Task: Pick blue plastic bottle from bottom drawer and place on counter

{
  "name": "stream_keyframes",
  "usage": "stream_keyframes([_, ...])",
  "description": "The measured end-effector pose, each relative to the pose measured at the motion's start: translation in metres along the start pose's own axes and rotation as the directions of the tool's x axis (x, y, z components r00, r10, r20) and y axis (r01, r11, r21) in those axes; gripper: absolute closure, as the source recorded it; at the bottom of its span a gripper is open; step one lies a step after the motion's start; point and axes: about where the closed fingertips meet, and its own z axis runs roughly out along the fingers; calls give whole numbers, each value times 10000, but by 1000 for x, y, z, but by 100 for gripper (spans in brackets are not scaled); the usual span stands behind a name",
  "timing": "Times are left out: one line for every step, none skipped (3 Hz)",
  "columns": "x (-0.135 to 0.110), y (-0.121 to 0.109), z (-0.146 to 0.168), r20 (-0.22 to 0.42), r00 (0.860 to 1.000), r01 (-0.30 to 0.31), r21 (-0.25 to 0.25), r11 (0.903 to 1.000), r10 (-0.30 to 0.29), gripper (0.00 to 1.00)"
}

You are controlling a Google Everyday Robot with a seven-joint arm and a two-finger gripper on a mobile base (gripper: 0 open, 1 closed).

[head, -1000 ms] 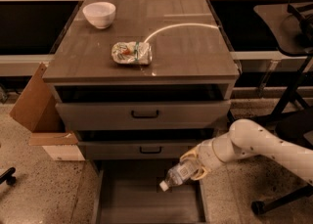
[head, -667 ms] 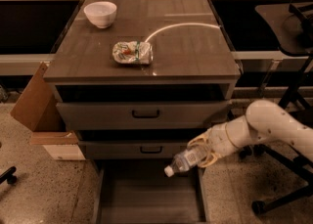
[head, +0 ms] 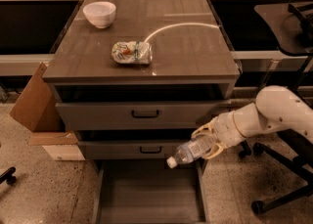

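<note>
tool (head: pixel 208 142) | grips blue plastic bottle (head: pixel 191 151) | above open bottom drawer (head: pixel 146 193)

1. Picking out the arm (head: pixel 281 108) first: cream-white all over, smooth and rounded, fattest at the big segment on the right.
2. Narrowing now to a slimmer forearm shell (head: pixel 242 124), same pale finish, ringed by a thin darker seam near the wrist.
3. Ending in the gripper (head: pixel 206 143), low and right of centre, just in front of the right end of the second drawer (head: pixel 112 149), clamped round the blue plastic bottle (head: pixel 193 150).
4. Showing two curved fingers (head: pixel 199 131), yellowish-tan, a shade warmer than the shell, hooked like claws.
5. Catching a soft sheen along the top of the shell, shading to grey underneath.
</note>
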Motion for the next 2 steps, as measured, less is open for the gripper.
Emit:
stream_keyframes([-14,-17,-30,-213,9996,-178,295,9994,184,100])
stream_keyframes([-33,-49,-80,-311,9971,-658,957,9932,691,100])
